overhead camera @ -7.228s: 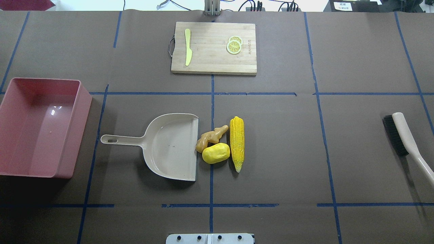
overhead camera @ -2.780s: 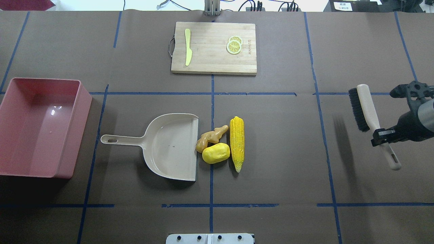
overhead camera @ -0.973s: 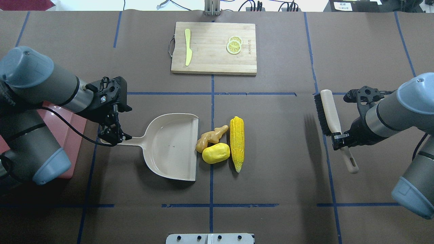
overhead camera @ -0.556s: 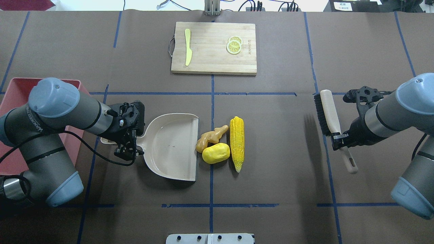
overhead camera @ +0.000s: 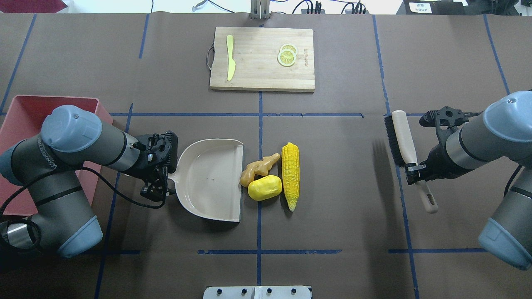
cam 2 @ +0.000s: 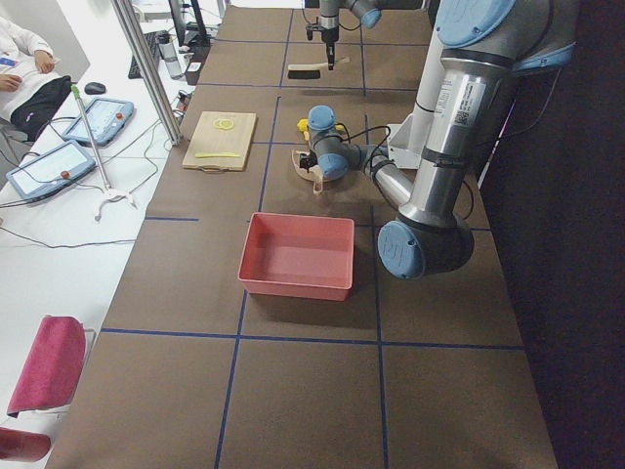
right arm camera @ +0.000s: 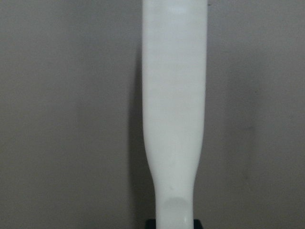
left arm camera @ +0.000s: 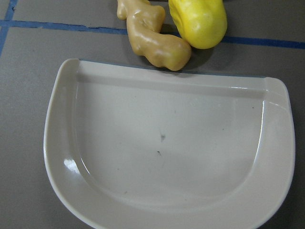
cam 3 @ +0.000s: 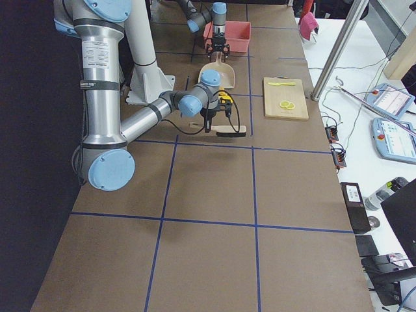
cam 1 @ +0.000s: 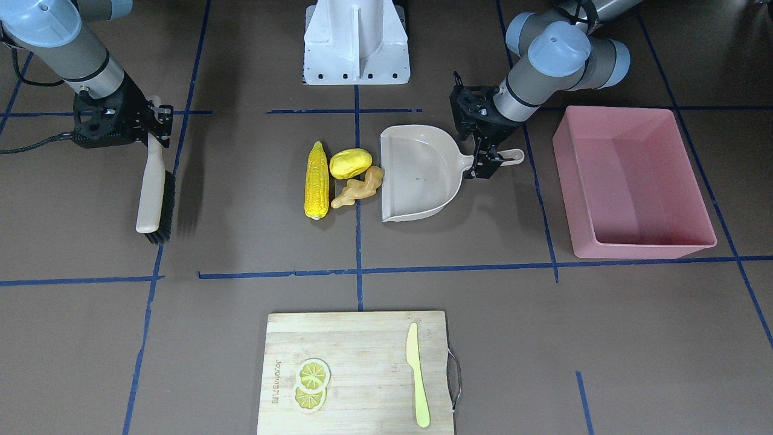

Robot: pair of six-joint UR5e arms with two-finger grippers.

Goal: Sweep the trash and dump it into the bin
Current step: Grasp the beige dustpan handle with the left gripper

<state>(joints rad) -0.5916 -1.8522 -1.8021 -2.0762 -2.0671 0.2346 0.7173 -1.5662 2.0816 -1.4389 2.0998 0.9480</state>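
The corn cob (overhead camera: 290, 175), the yellow potato-like lump (overhead camera: 264, 187) and the tan ginger root (overhead camera: 257, 168) lie together at the open lip of the beige dustpan (overhead camera: 212, 178). My left gripper (overhead camera: 159, 185) is open, with its jaws astride the dustpan's handle next to the pan; the left wrist view shows the pan (left arm camera: 167, 152), the ginger (left arm camera: 152, 36) and the lump (left arm camera: 198, 19). My right gripper (overhead camera: 415, 170) is shut on the handle of a black-bristled brush (overhead camera: 401, 137), held above the table far right of the trash. The pink bin (cam 1: 634, 181) stands at the left, partly hidden behind my left arm.
A wooden cutting board (overhead camera: 262, 58) with a pale yellow knife (overhead camera: 230, 58) and lemon slices (overhead camera: 287, 55) lies at the far middle. Blue tape lines cross the brown table. The robot's base plate (overhead camera: 257, 292) is at the near edge.
My right gripper took up the brush and carried it inward. My left arm came in and moved along the dustpan's handle towards the pan. The trash and the dustpan have not moved.
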